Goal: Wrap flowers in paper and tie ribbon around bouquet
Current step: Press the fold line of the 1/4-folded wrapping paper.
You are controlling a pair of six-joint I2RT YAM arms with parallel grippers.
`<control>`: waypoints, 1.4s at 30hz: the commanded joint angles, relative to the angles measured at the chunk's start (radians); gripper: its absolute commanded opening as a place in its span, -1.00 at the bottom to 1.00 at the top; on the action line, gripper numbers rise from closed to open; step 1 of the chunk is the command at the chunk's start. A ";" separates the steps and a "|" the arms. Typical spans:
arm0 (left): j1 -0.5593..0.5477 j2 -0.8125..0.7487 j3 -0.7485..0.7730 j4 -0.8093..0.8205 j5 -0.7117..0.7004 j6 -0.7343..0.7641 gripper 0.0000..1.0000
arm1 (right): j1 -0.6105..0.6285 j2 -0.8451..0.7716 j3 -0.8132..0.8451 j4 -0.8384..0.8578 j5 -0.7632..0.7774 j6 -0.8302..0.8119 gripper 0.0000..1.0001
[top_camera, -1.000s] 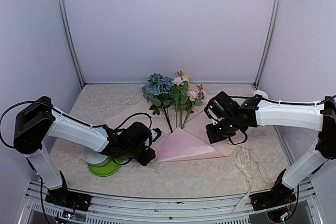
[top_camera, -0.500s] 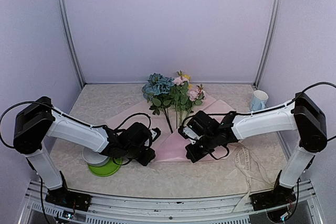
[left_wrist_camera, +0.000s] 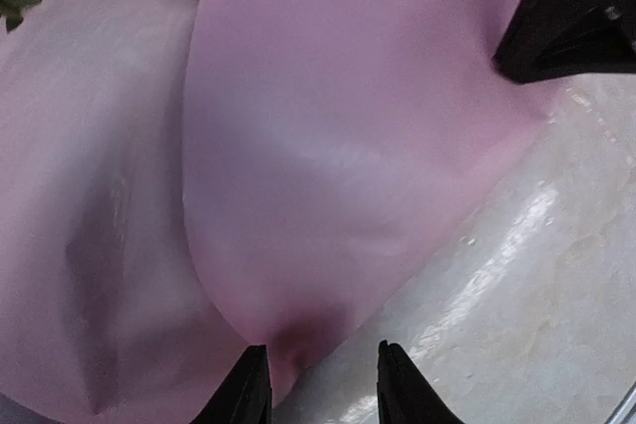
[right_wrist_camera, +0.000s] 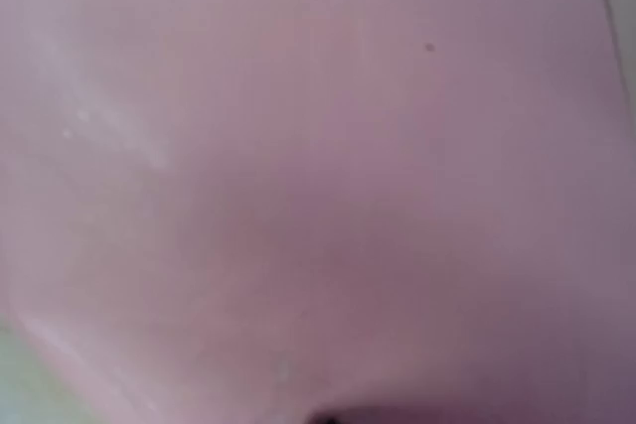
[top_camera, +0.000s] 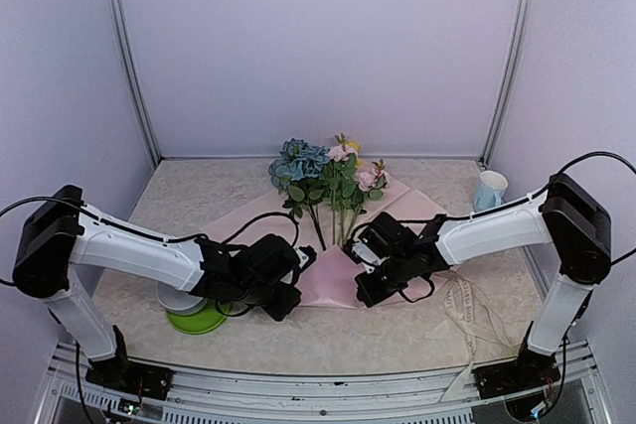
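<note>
**Both grippers at the folded flap, ribbon not yet in use**

The flowers (top_camera: 323, 181) lay on the paper (top_camera: 333, 280) in the middle of the table (top_camera: 199, 206), heads toward the far wall and stalks running toward the arms. A triangular flap of the sheet was folded over the lower stalks, so the wrap looked begun but far from a cone.

The left gripper (left_wrist_camera: 320, 389) sat low at the flap's near-left corner. In its wrist view the jaws stood apart with the rounded tip of the fold between them and bare table showing beside it, so nothing was pinched. It was probably placed there to take that corner and pull the fold across.

The right gripper (top_camera: 370, 290) was clenched and empty, resting on or just above the flap's right side. Its camera showed only pink sheet close up. That placement likely served to pin the thin paper so it would not spring back or slide.

The ribbon (top_camera: 469, 313) lay loose on the table to the right, well apart from the flowers, plainly kept for later
</note>
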 commanded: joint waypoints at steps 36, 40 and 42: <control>0.163 -0.050 -0.112 -0.157 0.167 -0.202 -0.51 | -0.001 -0.010 -0.072 -0.015 -0.022 0.052 -1.00; 0.174 -0.119 -0.172 -0.161 0.155 -0.248 -0.52 | -0.001 -0.013 -0.074 -0.014 -0.021 0.050 -1.00; 0.175 -0.145 -0.195 -0.171 0.141 -0.263 -0.52 | -0.001 -0.013 -0.070 -0.015 -0.022 0.048 -1.00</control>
